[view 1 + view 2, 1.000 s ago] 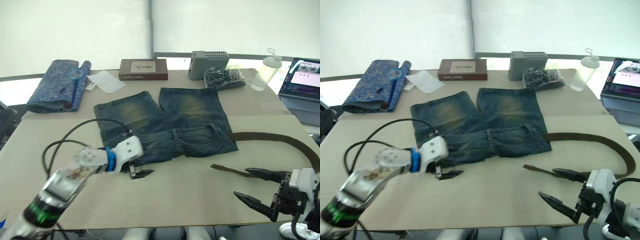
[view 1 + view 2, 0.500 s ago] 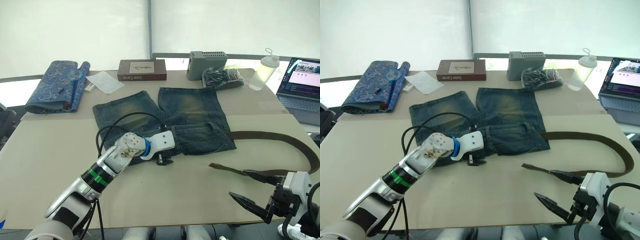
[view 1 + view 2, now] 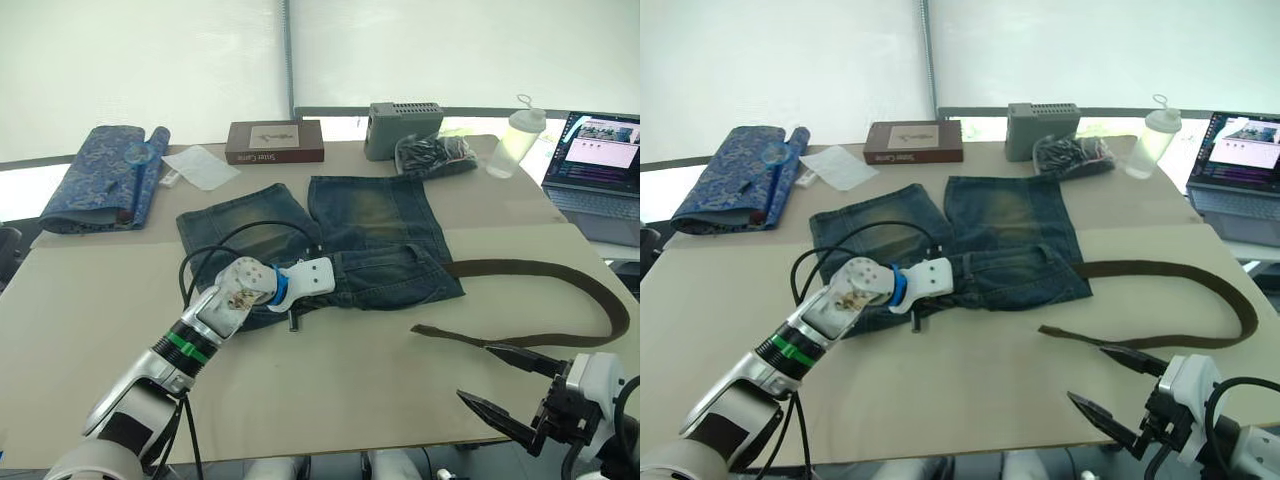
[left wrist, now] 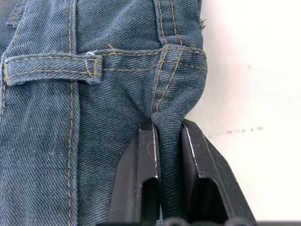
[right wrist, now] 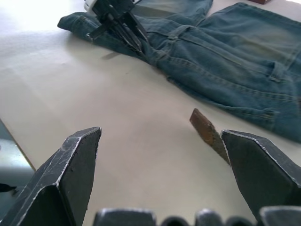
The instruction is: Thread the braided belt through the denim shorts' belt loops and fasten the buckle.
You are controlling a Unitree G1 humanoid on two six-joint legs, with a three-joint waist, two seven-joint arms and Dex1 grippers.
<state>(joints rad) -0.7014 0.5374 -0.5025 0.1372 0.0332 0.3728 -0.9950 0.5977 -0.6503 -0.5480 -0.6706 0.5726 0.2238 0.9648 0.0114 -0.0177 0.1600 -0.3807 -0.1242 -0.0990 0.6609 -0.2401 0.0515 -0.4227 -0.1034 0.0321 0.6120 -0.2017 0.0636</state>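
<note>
The denim shorts [image 3: 370, 235] lie flat mid-table, waistband toward me. My left gripper [image 3: 293, 320] is shut on a pinched fold of the waistband's front edge [image 4: 169, 117], just beside one of the belt loops [image 4: 51, 70]. The braided belt [image 3: 560, 272] curves from the shorts' right side out to the right and back, and its plain tip [image 5: 204, 129] rests on the table. My right gripper [image 3: 474, 370] hovers open just in front of that tip, with nothing between its fingers. I cannot make out the buckle.
Along the back edge are a blue patterned rolled cloth [image 3: 100, 175], white paper [image 3: 200, 165], a book [image 3: 272, 142], a grey box [image 3: 403, 116], a black bag [image 3: 432, 155] and a bottle [image 3: 510, 130]. A laptop [image 3: 600, 160] stands at far right.
My left gripper moved right from the bare table onto the shorts' waistband and closed on a fold of denim. The right gripper stayed open, sinking slightly toward the front edge.
</note>
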